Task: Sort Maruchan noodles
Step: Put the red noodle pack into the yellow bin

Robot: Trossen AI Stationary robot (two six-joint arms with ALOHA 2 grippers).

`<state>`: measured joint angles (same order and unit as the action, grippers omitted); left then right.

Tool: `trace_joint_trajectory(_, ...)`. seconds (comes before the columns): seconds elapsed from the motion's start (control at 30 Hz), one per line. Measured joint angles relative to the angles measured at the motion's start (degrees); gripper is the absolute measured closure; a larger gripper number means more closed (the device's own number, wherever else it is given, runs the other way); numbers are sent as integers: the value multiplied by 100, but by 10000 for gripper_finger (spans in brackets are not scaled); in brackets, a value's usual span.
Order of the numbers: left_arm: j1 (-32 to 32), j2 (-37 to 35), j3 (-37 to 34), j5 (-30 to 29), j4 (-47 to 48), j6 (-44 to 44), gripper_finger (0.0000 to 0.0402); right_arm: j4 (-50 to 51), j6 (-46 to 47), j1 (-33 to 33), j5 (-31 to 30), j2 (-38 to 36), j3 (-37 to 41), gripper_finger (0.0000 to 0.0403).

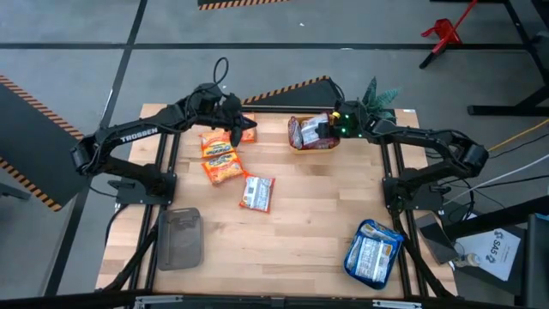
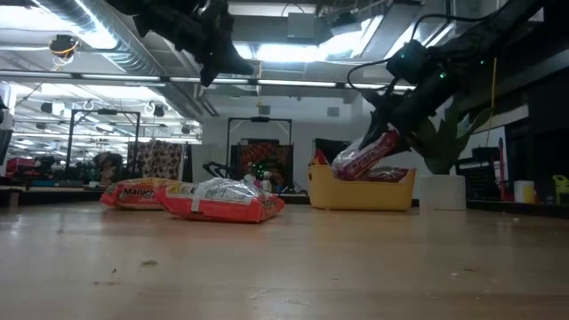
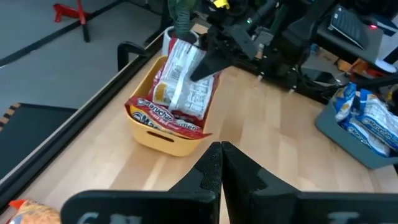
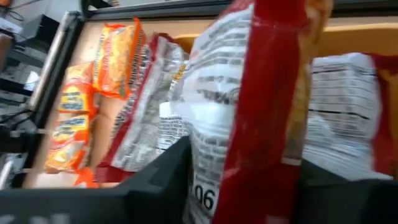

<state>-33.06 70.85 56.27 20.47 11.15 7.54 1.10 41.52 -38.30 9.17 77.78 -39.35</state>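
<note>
A yellow bowl (image 1: 302, 143) (image 3: 163, 135) at the table's far middle holds red-and-white noodle packets. My right gripper (image 1: 320, 130) (image 2: 388, 133) is above it, partly open around one more red-and-white packet (image 3: 180, 81) (image 4: 249, 112). Orange packets (image 1: 220, 156) (image 4: 74, 118) lie flat at the far left, with my left gripper (image 1: 233, 129) (image 3: 221, 168) shut and empty in the air above them. Another red-and-white packet (image 1: 256, 193) (image 2: 227, 203) lies flat mid-table. My right gripper holds the red-and-white packet's upper end (image 2: 384, 142) between its two fingers (image 4: 168, 180). The fingers slant down from the table's right side. The packet stands tilted below them, its lower end (image 3: 186, 115) down in the yellow bowl among the other packets.
A grey tray (image 1: 180, 239) sits at the near left. A teal tray (image 1: 352, 262) with blue-and-white packets (image 1: 375, 251) sits at the near right. A green plant (image 1: 378, 93) stands at the far right, behind my right arm. The wooden table's near middle is bare.
</note>
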Motion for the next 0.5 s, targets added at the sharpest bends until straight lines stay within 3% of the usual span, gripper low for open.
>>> trace_joint_trajectory(0.2,-46,0,0,-1,-1,95,401,63,28,0,-11,0,0,179)
trace_joint_trajectory(0.3,-46,0,0,3,1,106,401,352,57,0,-31,-19,-150,172)
trace_joint_trajectory(0.5,-46,0,0,9,123,103,401,1866,-516,1,-566,-42,-1088,178)
